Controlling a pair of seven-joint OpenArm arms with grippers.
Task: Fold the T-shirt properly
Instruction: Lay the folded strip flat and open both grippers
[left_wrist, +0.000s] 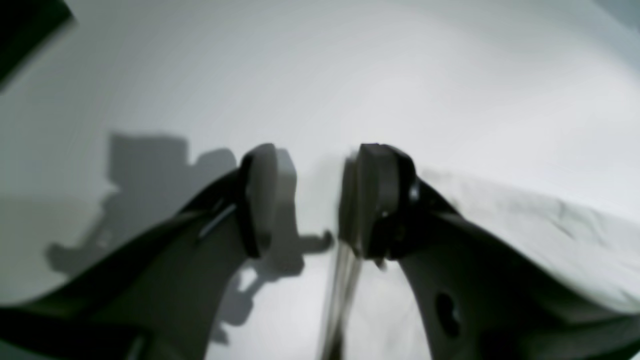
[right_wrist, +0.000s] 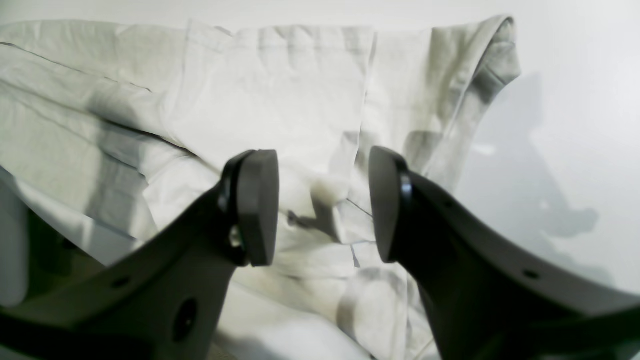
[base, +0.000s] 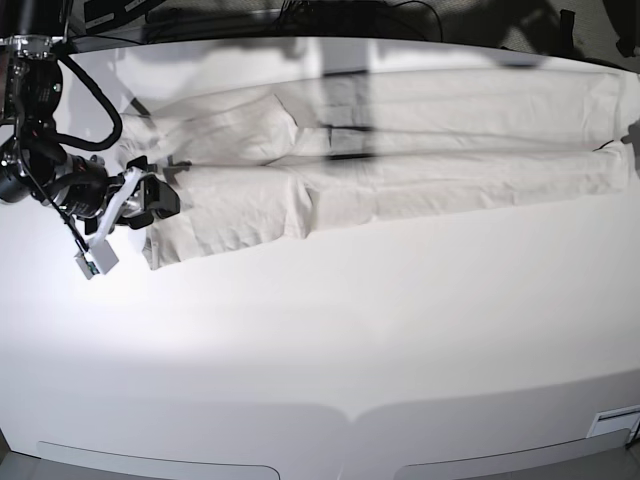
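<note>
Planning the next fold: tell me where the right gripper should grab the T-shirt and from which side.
Grip the T-shirt at its short end edge nearest the right gripper, coming in from the bare table beyond that end. The shirt lies as a long flat strip, and there its layered edge is exposed beside the open jaws.

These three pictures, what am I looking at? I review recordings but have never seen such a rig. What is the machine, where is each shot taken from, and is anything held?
It is a robot with two arms working over a white table. The wide picture looks down on the whole table; the other two come from cameras mounted on each wrist, looking out past the jaws.

On the table lies a pale T-shirt, folded into a long band across the far side.

In the wide view only the right arm shows, at the picture's left, its right gripper beside the shirt's end. Its jaws stand apart above the cloth, holding nothing.

The left gripper is also open and empty, over bare table, with the shirt's edge beside it.
</note>
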